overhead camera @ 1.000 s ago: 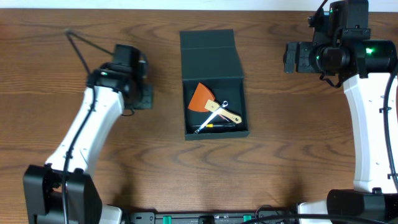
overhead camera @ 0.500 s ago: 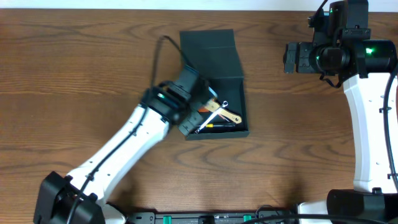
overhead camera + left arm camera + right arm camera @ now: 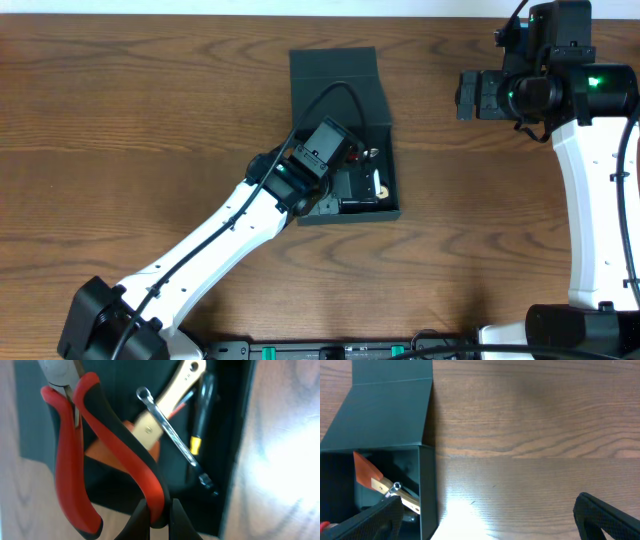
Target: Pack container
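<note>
The container [image 3: 340, 90] is a dark teal-black square box with its flap lid open toward the far side, at the table's middle. It shows in the right wrist view [image 3: 390, 415] too. Inside lie an orange scraper with a wooden handle [image 3: 150, 430], a silver wrench [image 3: 170, 435] and a black screwdriver [image 3: 200, 420]. My left gripper [image 3: 159, 515] is shut on one handle of red-and-black pliers [image 3: 120, 455], held over the box's left part. My right gripper [image 3: 485, 520] is open and empty above bare table, right of the box.
The wooden table [image 3: 120, 120] surrounds the box. My left arm [image 3: 220, 240] stretches diagonally from the front left to the box. My right arm [image 3: 590, 180] stands at the right edge.
My left arm has swung from the table's left to over the open box, carrying the pliers. My right arm has not moved.
</note>
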